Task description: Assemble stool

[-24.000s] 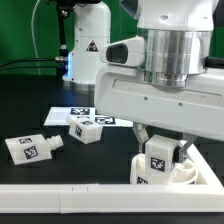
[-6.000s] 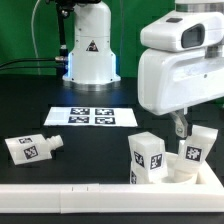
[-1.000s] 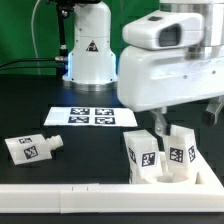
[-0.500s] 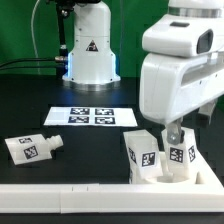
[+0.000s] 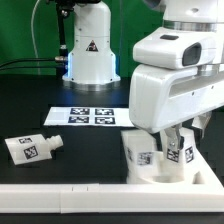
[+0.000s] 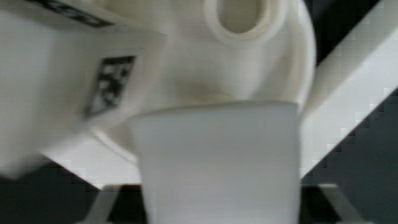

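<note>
Gripper [image 5: 178,147] closing on upright leg [image 5: 181,156] standing on seat [image 5: 158,173]; second leg [image 5: 142,152] upright just beside it; third leg [image 5: 32,148] lies well apart.

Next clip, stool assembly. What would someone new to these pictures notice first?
The bulky white arm fills the exterior view's right, its tool down among the upright legs standing in the stool seat; whether it grips one is unclear. One loose leg lies alone on the black table at the exterior view's left, with the marker board farther back near the middle.
</note>
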You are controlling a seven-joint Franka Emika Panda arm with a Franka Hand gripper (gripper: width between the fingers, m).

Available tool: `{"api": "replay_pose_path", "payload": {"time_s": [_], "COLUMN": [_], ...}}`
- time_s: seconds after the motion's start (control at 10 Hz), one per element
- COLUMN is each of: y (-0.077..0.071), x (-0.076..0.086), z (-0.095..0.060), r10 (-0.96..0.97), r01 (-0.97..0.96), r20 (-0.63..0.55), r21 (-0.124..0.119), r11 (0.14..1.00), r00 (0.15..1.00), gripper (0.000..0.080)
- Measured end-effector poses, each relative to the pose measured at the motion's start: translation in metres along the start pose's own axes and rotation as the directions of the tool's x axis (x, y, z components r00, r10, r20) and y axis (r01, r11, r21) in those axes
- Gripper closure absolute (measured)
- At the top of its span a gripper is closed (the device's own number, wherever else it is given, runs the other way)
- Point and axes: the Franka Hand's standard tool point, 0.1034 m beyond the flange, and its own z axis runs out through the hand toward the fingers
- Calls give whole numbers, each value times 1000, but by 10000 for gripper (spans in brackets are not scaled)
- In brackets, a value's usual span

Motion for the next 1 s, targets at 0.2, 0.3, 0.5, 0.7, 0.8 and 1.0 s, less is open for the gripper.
{"api": "replay_pose_path", "payload": {"time_s": [0.2, 0.3, 0.5, 0.7, 0.8, 1.0], "y": [0, 0, 1, 5, 4, 4], "x": [0, 1, 4, 3, 3, 3], "z": [0, 0, -2, -2, -2, -2], "r10": [149, 275, 597, 819, 832, 910], "r01": [-149, -275, -597, -817, -830, -909], "r20": [-1, -2, -7, 16, 18, 30], "r21": [0, 3, 32, 78, 76, 72], "r11": [989, 961, 802, 571, 552, 411], "r00": [989, 961, 802, 574, 555, 414], "gripper": [466, 466, 466, 466, 466, 466]}}
